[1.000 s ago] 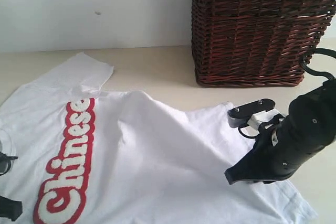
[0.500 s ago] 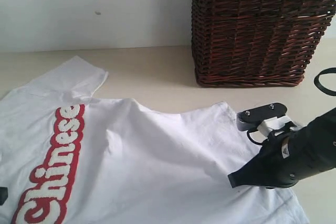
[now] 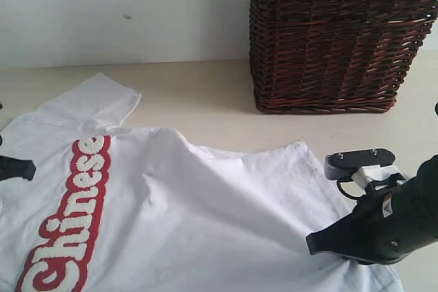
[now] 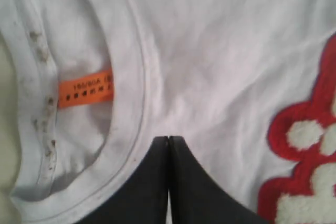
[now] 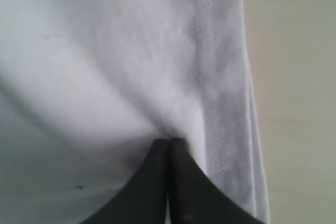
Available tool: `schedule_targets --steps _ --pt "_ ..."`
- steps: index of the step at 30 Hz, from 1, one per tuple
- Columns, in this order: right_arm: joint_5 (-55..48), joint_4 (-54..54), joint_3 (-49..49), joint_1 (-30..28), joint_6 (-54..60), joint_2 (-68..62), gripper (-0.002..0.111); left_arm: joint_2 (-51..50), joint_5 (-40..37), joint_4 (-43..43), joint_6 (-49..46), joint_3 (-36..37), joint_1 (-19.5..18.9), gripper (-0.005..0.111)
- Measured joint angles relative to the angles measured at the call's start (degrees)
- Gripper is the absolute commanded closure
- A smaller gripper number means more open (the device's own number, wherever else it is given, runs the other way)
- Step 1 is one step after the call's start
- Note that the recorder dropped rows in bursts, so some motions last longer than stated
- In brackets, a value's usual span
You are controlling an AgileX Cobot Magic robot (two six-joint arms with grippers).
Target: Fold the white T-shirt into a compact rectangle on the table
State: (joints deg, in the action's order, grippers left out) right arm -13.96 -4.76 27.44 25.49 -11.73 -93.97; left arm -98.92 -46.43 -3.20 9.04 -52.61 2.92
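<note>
Beige tabletop [image 3: 205,94], with the tee [image 3: 205,217] spread across it print-up (a bit rumpled) and a wicker basket [image 3: 335,39] standing beyond it. The right end effector [image 5: 168,142] is clenched on fabric near the stitched edge. The left end effector [image 4: 168,140] hovers shut over fabric just beside the collar, near the orange tag [image 4: 86,88].

The T-shirt [image 3: 205,217] lies spread on the surface [image 3: 198,94], with the basket [image 3: 335,32] standing behind its right part, the left claw [image 4: 168,138] at its neckline and the right claw [image 5: 168,140] at its right edge.
</note>
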Motion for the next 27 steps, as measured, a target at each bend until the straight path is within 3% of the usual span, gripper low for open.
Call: schedule_targets --steps 12,21,24,27 --pt "-3.3 -6.5 -1.2 -0.1 0.1 1.4 0.108 0.5 4.7 22.3 -17.1 -5.8 0.0 0.107" --pt "-14.2 -7.3 4.5 -0.1 5.4 8.9 0.108 0.5 6.6 24.7 -21.1 -5.8 0.0 0.107" --pt "-9.1 -5.7 9.2 -0.1 7.7 13.7 0.093 0.5 7.9 24.8 -21.9 -5.8 0.0 0.107" --pt "0.4 -2.8 13.0 -0.7 5.4 12.3 0.067 0.5 7.8 25.5 -22.0 -5.9 0.0 0.107"
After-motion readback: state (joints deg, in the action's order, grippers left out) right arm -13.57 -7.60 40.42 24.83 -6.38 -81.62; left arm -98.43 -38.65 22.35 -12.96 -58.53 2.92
